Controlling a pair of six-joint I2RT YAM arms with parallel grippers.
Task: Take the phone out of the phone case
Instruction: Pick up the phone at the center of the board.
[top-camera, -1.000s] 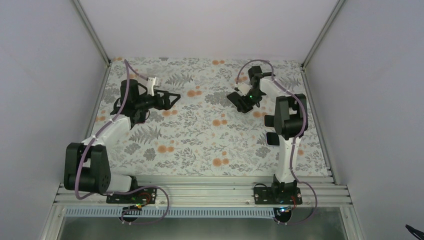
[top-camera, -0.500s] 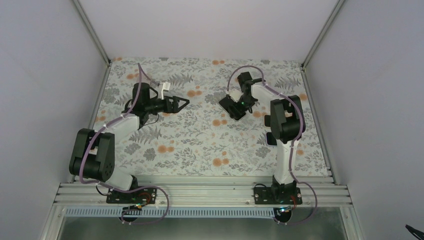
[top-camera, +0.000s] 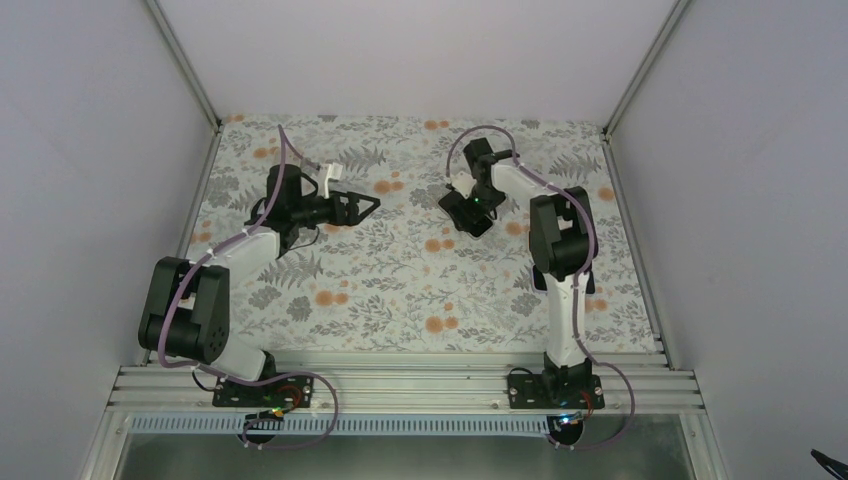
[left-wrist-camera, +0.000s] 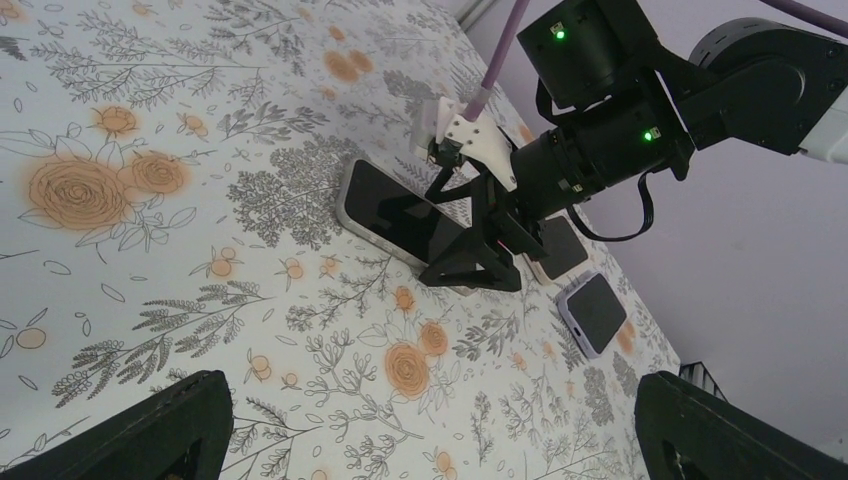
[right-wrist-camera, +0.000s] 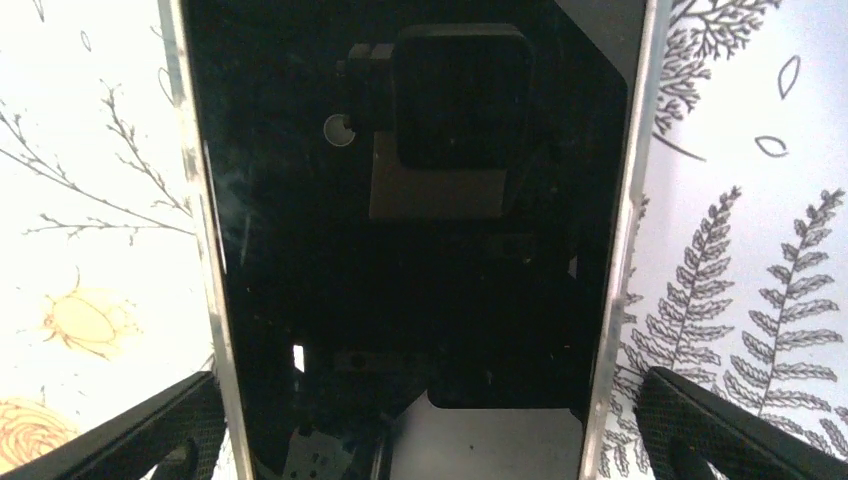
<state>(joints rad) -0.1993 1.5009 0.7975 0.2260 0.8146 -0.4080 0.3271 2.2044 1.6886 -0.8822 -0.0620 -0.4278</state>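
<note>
My right jaws, spread, straddle the phone; left jaws spread, well apart. Likely grasping: next, pinch its long edges squarely.

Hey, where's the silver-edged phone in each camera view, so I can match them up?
Top external: phone right of centre toward the far edge, mostly hidden under the right pincer.
Left wrist: centre, lying screen up.
Right wrist: fills the middle of the frame.
Shared landmark: the open right pincer straddling it.
</note>
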